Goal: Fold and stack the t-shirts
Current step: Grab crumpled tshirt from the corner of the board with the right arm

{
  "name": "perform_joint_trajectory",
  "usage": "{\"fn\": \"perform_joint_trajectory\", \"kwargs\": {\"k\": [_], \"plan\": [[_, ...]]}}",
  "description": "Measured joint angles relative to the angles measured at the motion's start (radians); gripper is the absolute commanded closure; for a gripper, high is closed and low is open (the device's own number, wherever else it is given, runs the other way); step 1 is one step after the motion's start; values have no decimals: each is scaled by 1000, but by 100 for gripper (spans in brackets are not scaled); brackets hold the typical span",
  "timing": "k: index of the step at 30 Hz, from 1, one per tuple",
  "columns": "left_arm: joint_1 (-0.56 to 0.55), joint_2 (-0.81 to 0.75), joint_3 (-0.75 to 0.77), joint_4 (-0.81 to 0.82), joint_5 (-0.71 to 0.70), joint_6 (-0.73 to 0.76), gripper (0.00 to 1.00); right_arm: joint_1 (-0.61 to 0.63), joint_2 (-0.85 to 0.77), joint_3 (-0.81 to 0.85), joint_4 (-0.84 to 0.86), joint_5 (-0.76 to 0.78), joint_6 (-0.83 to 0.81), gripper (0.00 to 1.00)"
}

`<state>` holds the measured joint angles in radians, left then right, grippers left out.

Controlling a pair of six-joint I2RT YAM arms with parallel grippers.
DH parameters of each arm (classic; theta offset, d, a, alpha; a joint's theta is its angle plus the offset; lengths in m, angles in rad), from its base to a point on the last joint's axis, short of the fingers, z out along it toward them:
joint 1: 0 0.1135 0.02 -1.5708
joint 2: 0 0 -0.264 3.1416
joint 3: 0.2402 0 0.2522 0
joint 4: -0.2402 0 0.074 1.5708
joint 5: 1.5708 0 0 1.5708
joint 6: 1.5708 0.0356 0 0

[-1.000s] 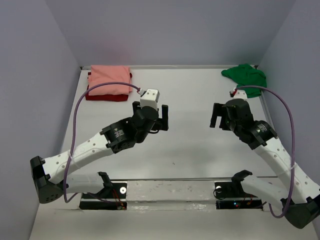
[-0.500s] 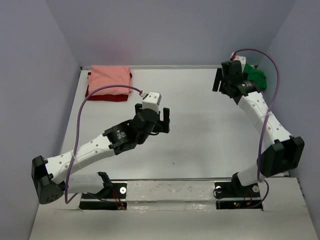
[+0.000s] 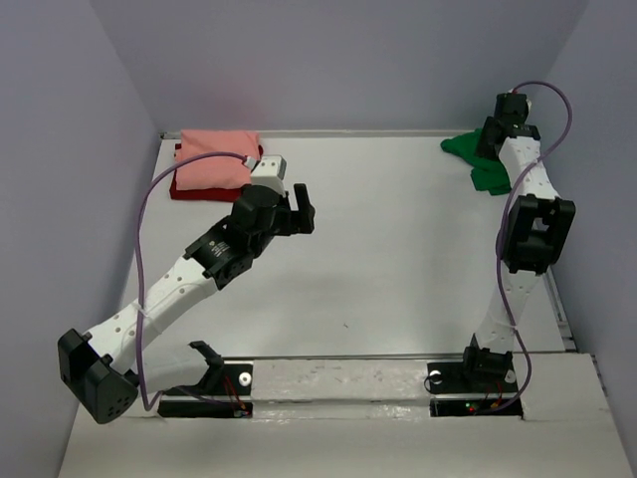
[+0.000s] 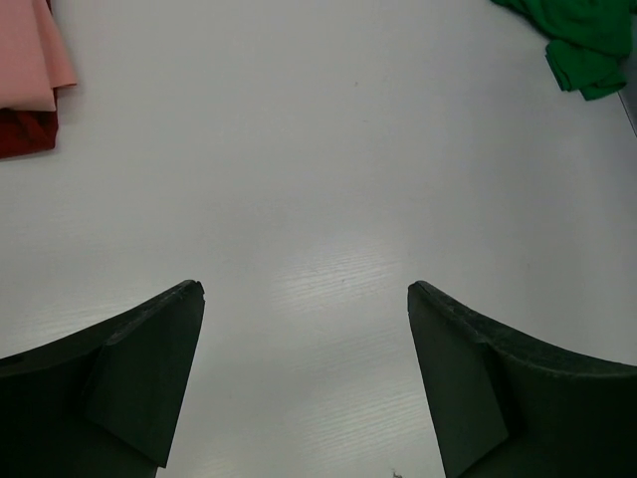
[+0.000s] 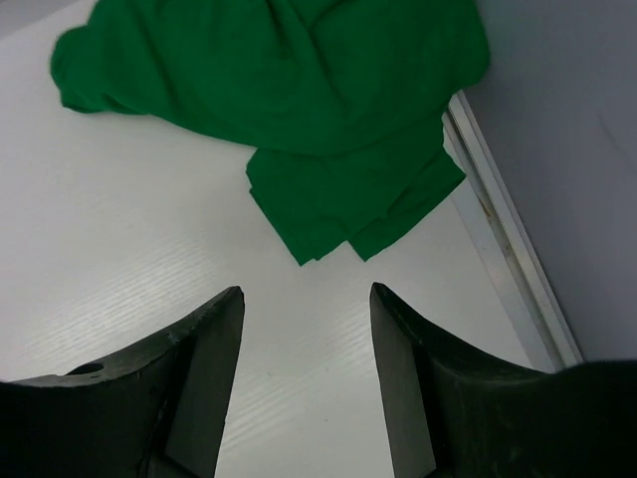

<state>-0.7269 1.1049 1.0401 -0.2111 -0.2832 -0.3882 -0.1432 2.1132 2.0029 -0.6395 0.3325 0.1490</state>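
The bright green t-shirt (image 3: pixel 464 146) lies crumpled at the back right corner, and it also shows in the right wrist view (image 5: pixel 289 90) and the left wrist view (image 4: pixel 582 40). The salmon pink t-shirt (image 3: pixel 214 159) lies folded on the folded dark red t-shirt (image 3: pixel 209 193) at the back left. Both show in the left wrist view, pink (image 4: pixel 30 60) over dark red (image 4: pixel 25 129). My right gripper (image 5: pixel 305 291) is partly closed and empty, hovering just short of the green shirt's near edge; it also shows in the top view (image 3: pixel 488 144). My left gripper (image 3: pixel 302 209) is open and empty over bare table (image 4: pixel 304 289), right of the stack.
The white table (image 3: pixel 378 249) is boxed in by grey walls at the back and sides. A metal rail (image 5: pixel 508 259) runs along the right edge beside the green shirt. The right arm (image 3: pixel 528 229) stands stretched up along the right wall.
My right arm has swung from mid-table to the back right corner, over the green shirt. My left arm has drawn back and left, toward the pink and red stack. My left gripper stayed open; my right gripper has partly closed.
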Motion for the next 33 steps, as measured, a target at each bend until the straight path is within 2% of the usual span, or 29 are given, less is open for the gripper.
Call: {"fn": "perform_joint_trajectory", "kwargs": {"k": [6,13,17,20,27,33], "plan": [[1,17,0,6,51,6,7,-40,102,-5,-8,-18,2,46],[3,20,0,6,74,6,7,-71,108,-134,12,-47,20,49],[8,20,0,5,82,6,7,-93,115,-127,19,-107,34,49],[9,20,0,5,91,6,7,-105,157,-57,11,-144,38,47],[10,23,0,5,119,2,8,-119,351,249,-59,-290,38,43],[11,59,10,6,131,-2,8,-119,375,281,-105,-349,39,43]]}}
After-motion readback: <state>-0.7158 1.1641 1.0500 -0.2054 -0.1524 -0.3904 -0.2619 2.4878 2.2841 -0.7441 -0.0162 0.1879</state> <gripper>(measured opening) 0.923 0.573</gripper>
